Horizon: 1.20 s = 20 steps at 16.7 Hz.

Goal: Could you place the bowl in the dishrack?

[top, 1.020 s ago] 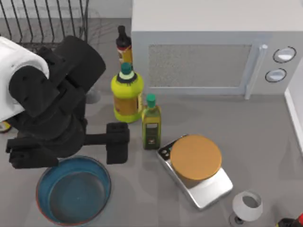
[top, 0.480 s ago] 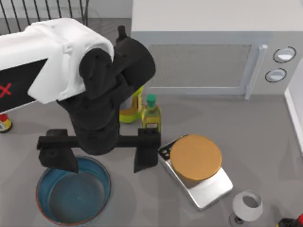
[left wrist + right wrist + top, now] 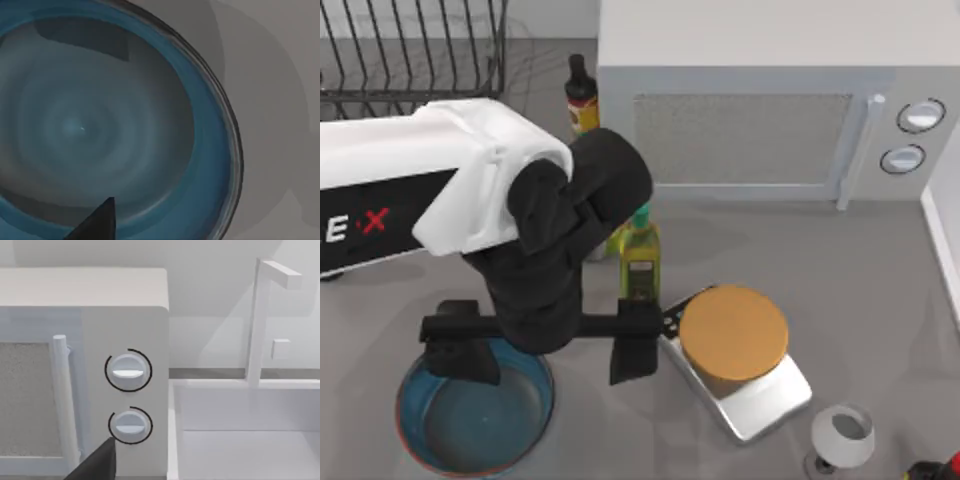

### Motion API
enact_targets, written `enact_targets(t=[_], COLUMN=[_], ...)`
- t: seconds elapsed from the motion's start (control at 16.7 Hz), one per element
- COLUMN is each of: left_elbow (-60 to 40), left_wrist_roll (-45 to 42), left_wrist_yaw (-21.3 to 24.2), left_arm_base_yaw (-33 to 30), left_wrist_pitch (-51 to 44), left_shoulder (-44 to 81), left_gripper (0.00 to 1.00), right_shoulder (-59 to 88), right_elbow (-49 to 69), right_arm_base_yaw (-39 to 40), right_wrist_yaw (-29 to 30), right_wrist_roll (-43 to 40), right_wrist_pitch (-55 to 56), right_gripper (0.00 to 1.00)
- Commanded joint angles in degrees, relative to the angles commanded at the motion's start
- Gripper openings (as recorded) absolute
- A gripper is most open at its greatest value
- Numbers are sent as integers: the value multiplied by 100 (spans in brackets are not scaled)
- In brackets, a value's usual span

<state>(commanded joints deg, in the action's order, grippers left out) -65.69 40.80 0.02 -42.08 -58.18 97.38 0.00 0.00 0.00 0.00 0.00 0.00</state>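
Your left gripper (image 3: pixel 545 350) is hovering spread wide over the bowl (image 3: pixel 470 425) at the worktop's near left. It looks rigid and slick, so pinch its rim. The dishrack (image 3: pixel 410 50) is sitting far left.

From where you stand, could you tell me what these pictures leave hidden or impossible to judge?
- Top view: the left arm covers the upper rim of the bowl, and most of the yellow bottle behind the green-capped oil bottle.
- Top view: the dishrack is cut off by the top and left edges.
- Left wrist view: the edges cut off much of the bowl.
- Top view: the left gripper is spread wide; contact with the rim cannot be judged.
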Motion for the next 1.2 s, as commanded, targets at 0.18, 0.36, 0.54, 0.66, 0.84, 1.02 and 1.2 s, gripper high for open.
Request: enact_targets(t=[0.18,0.36,0.54,0.66,0.84,1.02,1.2], left_elbow=[548,857,872,872,872,872,872], left_wrist_roll=[-6,-1,0,0,0,0,0], left_wrist_yaw=[1,1,1,1,1,1,1], left_arm_base_yaw=[2,-5,-6,-6,-6,-6,-6], left_wrist_pitch=[880,1300,1319,1319,1319,1319,1319], left_shoulder=[278,451,460,460,460,460,460], left_gripper=[100,100,100,92,70,47,25], right_shoulder=[0,0,0,0,0,0,0], right_elbow=[0,0,0,0,0,0,0], right_arm_base_yaw=[0,0,0,0,0,0,0], right_wrist_yaw=[0,0,0,0,0,0,0], right_wrist_roll=[0,0,0,0,0,0,0], right_wrist_pitch=[0,0,0,0,0,0,0], right_gripper=[100,100,100,100,100,100,100])
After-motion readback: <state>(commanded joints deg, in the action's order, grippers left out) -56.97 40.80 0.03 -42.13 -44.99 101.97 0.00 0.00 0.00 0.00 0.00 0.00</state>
